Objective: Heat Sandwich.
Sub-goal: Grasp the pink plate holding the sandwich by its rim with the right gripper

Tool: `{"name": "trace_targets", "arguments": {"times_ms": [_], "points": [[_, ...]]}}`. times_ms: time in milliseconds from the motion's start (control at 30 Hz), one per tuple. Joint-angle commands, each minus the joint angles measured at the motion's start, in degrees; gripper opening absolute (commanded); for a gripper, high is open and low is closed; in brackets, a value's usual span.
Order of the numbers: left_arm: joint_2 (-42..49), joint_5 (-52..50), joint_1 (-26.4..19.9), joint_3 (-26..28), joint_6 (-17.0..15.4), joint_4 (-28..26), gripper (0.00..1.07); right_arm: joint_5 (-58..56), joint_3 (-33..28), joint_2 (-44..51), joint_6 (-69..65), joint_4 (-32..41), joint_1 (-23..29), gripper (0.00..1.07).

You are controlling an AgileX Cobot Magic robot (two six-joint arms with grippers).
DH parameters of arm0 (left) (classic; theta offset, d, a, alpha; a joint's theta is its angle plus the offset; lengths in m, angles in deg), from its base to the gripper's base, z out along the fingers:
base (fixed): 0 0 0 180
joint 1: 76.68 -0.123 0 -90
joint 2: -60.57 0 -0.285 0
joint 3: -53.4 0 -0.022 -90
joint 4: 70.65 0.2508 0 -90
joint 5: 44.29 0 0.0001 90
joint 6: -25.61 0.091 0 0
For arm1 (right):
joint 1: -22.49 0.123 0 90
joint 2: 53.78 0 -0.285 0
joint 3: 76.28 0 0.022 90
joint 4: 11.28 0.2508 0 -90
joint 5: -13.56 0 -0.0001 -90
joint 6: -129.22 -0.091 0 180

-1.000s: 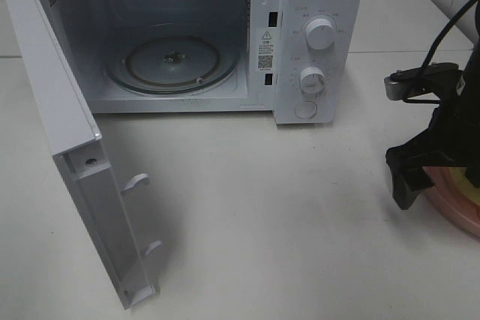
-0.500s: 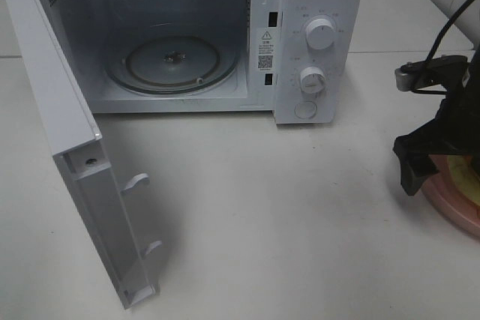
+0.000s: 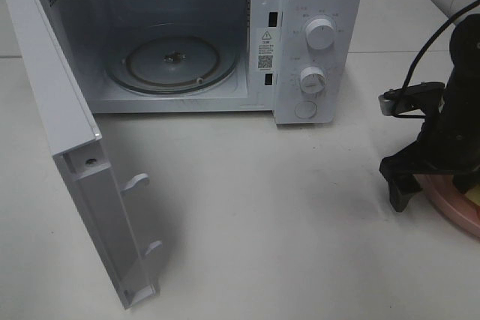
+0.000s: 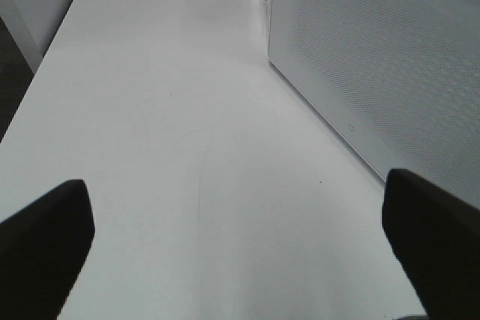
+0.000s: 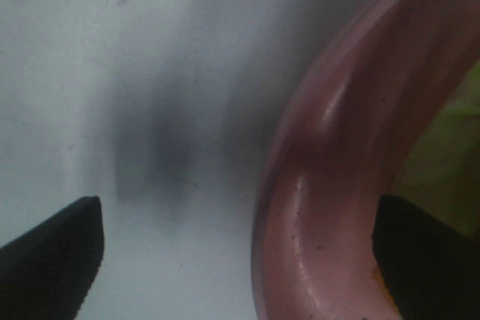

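The sandwich [image 5: 448, 148] shows only as a yellow-green patch on the round pink plate [image 5: 322, 207], at the table's right edge in the high view, where a sliver of sandwich [image 3: 473, 198] peeks out. My right gripper [image 5: 240, 260] stands open astride the plate's near rim, one finger [image 3: 397, 192] on the table side and the other over the plate. My left gripper [image 4: 240, 249] is open over bare table with nothing between its fingers. The left arm is out of the high view.
The white microwave [image 3: 315, 35] stands at the back with its door [image 3: 67, 148] swung wide to the left and its glass turntable [image 3: 171, 61] bare. A perforated white panel [image 4: 375, 58] stands beside my left gripper.
The right gripper swung a little right, then came back left and lower at the plate's rim, its jaws still wide. The microwave and door have not moved.
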Motion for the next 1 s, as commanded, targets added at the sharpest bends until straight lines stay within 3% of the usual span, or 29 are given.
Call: {"name": "trace_targets", "arguments": {"times_ms": [33,567,667,700,800,833,867,933,967,1000], "points": [[1.5,-0.5,0.0,-0.2,-0.1,-0.3,1.06,1.0,0.2,-1.7,-0.2,-0.7,-0.2,0.92],[1.5,-0.5,0.0,-0.2,-0.1,-0.3,1.06,2.2,0.2,-3.7,0.6,-0.8,-0.2,0.85],[1.5,-0.5,0.0,-0.2,-0.1,-0.3,1.06,1.8,0.2,-3.7,0.8,-1.9,-0.2,0.71],[1.5,-0.5,0.0,-0.2,-0.1,-0.3,1.06,1.8,0.2,-3.7,0.8,-1.9,-0.2,0.71],[1.5,-0.5,0.0,-0.2,-0.1,-0.3,1.06,1.9,0.2,-3.7,-0.8,-3.9,-0.2,0.48],[1.5,-0.5,0.0,-0.2,-0.1,-0.3,1.06,1.8,0.2,-3.7,-1.9,-4.2,-0.2,0.33],[1.5,-0.5,0.0,-0.2,-0.1,-0.3,1.06,1.8,0.2,-3.7,-1.9,-4.2,-0.2,0.33],[1.5,-0.5,0.0,-0.2,-0.1,-0.3,1.06,1.8,0.2,-3.7,-3.1,-4.2,-0.2,0.17],[1.5,-0.5,0.0,-0.2,-0.1,-0.3,1.06,1.8,0.2,-3.7,-4.1,-4.2,-0.2,0.0],[1.5,-0.5,0.0,-0.2,-0.1,-0.3,1.06,1.8,0.2,-3.7,-4.1,-4.2,-0.2,0.0]]}}
